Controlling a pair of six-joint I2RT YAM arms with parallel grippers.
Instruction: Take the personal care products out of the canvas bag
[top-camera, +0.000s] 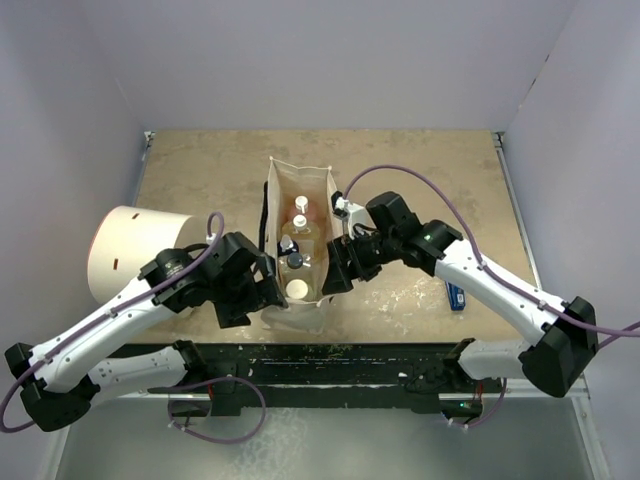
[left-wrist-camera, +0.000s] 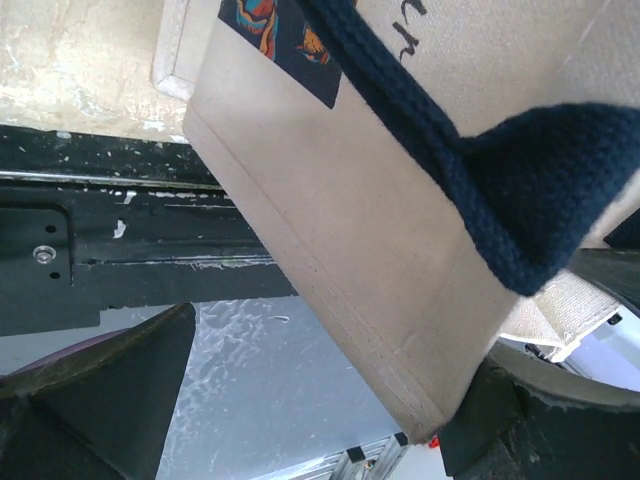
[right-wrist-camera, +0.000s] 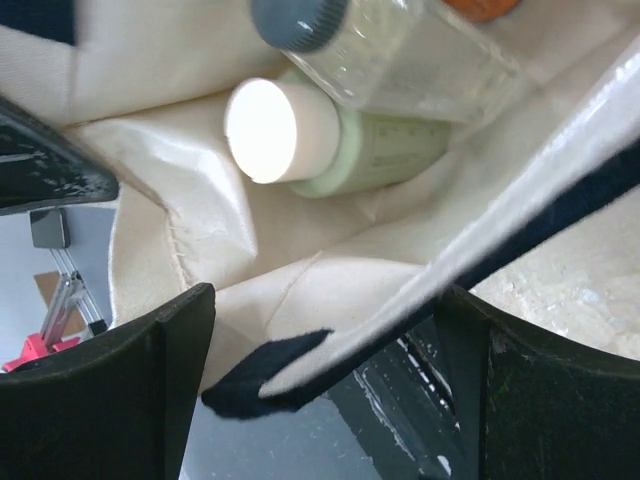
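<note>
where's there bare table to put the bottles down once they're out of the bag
Bare table lies far left, between the white cylinder and the canvas bag, and in the far right corner. Crowded: the bag's near end, flanked by the left gripper and right gripper, and the spot by the blue tool.

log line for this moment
left pincer: open astride canvas bag wall | right pincer: open astride bag rim | bottles: inside bag

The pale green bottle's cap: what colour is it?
The cap is white; right wrist view shows it best.
</note>
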